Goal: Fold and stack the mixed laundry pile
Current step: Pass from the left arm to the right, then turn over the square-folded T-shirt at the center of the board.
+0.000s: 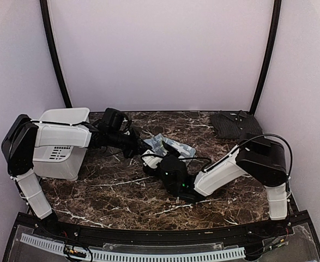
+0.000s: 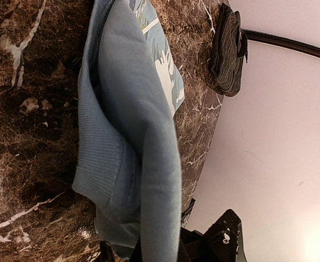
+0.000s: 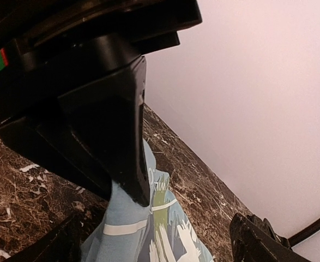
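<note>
Nothing legible; print on the T-shirt [image 3: 170, 234] perhaps bears tiny letters

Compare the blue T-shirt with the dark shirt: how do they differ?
The light blue T-shirt is printed, mid-table, pinched by the left gripper; the black pinstriped shirt is unprinted, folded small, untouched at the far right corner. Both are garments on the marble table.

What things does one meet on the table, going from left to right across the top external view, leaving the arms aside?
white bin → light blue T-shirt → black pinstriped shirt
</note>
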You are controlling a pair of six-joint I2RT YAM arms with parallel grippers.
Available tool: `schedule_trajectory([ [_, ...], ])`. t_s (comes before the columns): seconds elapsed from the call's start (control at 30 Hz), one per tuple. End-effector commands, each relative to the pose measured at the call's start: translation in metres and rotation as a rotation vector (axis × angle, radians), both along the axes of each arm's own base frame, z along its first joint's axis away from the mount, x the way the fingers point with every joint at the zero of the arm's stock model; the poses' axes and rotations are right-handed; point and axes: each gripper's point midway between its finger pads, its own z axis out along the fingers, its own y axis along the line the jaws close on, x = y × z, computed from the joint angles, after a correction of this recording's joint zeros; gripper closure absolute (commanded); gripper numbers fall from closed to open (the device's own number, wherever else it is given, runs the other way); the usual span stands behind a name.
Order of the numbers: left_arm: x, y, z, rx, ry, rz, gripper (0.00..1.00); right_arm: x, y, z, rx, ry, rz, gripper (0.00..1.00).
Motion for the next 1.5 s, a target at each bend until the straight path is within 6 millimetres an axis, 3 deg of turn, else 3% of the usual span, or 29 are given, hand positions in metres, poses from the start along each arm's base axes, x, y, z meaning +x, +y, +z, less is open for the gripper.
schedule_trajectory([
  [0.0,0.001,-0.008,0.036,-0.065,-0.068,-0.02,1.0,0.003,0.006,-0.003,0.016,0.005,0.0,0.09],
  [0.1,0.002,-0.009,0.036,-0.069,-0.069,-0.02,1.0,0.007,0.001,-0.009,0.003,0.007,-0.032,0.13],
  [0.2,0.001,-0.009,0.036,-0.072,-0.066,-0.021,1.0,0.011,-0.003,-0.01,-0.009,-0.003,-0.057,0.22],
  [0.4,0.001,-0.009,0.039,-0.079,-0.07,-0.021,1.0,0.02,-0.007,-0.015,-0.042,-0.013,-0.084,0.52],
  [0.57,0.002,-0.005,0.039,-0.065,-0.088,-0.009,0.99,0.019,-0.01,-0.005,-0.051,-0.014,-0.077,0.88],
  [0.63,0.006,-0.002,0.042,-0.055,-0.112,0.003,0.84,0.017,-0.012,0.007,-0.043,-0.015,-0.071,1.0],
  [0.73,0.014,0.009,0.045,-0.02,-0.144,0.026,0.6,0.014,-0.013,0.021,-0.023,0.028,-0.045,1.0],
  [0.77,0.02,0.016,0.051,-0.004,-0.177,0.044,0.46,0.012,-0.012,0.024,-0.016,0.057,-0.03,1.0],
  [0.83,0.029,0.032,0.059,0.027,-0.22,0.081,0.29,0.008,-0.012,0.031,0.003,0.117,-0.003,1.0],
  [0.97,0.04,0.07,0.07,0.125,-0.287,0.15,0.04,0.004,-0.01,0.044,0.048,0.259,0.045,1.0],
  [1.17,0.044,0.103,0.077,0.288,-0.377,0.163,0.01,-0.011,-0.005,0.055,0.078,0.48,0.118,1.0],
  [1.47,0.047,0.151,0.124,0.528,-0.561,0.235,0.01,-0.044,0.024,0.121,0.289,0.712,0.283,1.0],
])
